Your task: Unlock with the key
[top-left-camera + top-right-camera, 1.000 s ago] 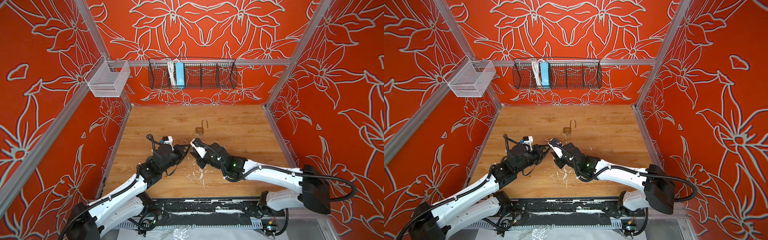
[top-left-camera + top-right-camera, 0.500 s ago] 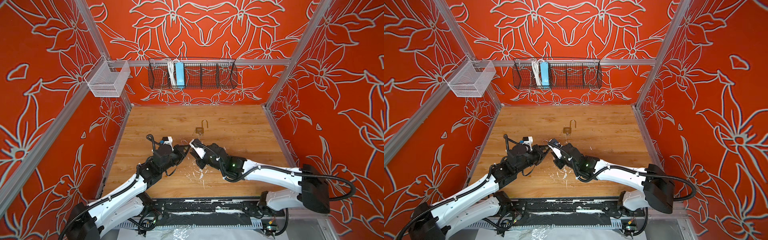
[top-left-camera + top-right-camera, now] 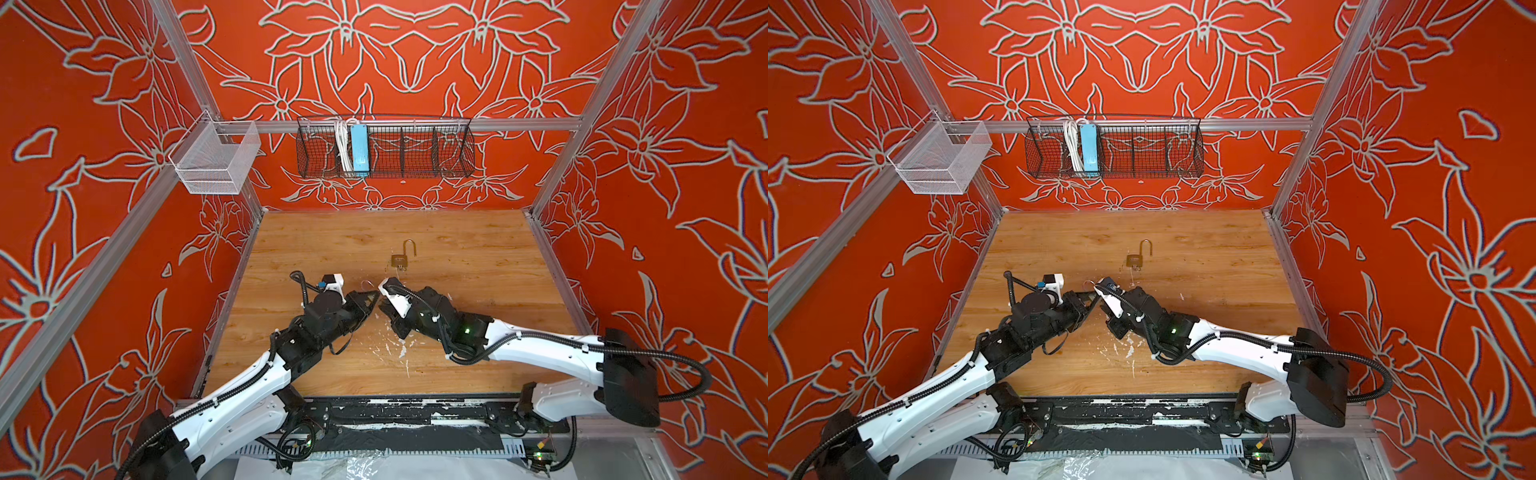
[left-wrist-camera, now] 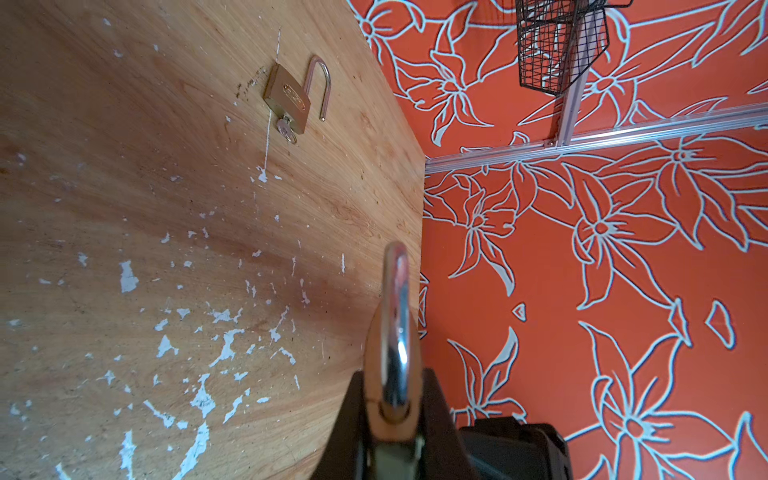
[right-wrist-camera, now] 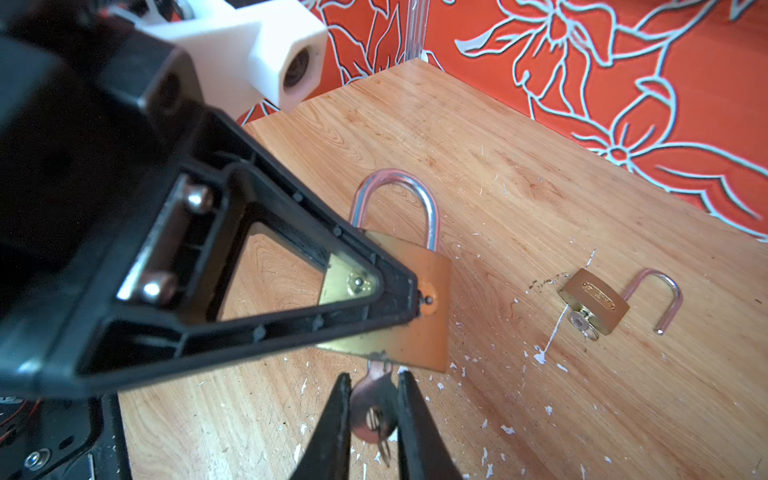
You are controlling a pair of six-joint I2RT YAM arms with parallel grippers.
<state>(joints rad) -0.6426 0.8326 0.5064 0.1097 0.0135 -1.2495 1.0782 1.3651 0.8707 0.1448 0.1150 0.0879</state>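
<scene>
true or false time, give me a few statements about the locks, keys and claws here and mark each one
1. The left claw grips a brass padlock. True.
2. The right claw is empty. False: it is shut on the key at that padlock's base.
3. The second padlock, lying on the table, has its shackle open. True.
4. The second padlock has no key in it. False: a small key sticks out of its base.

Two padlocks (image 5: 419,340) (image 5: 594,301), two keys (image 5: 372,409) (image 5: 582,322) (two baskets (image 3: 216,160) (image 3: 415,153))

Held padlock (image 5: 432,328) half behind left pincer (image 5: 405,301), key (image 5: 372,405) blade hidden inside
</scene>
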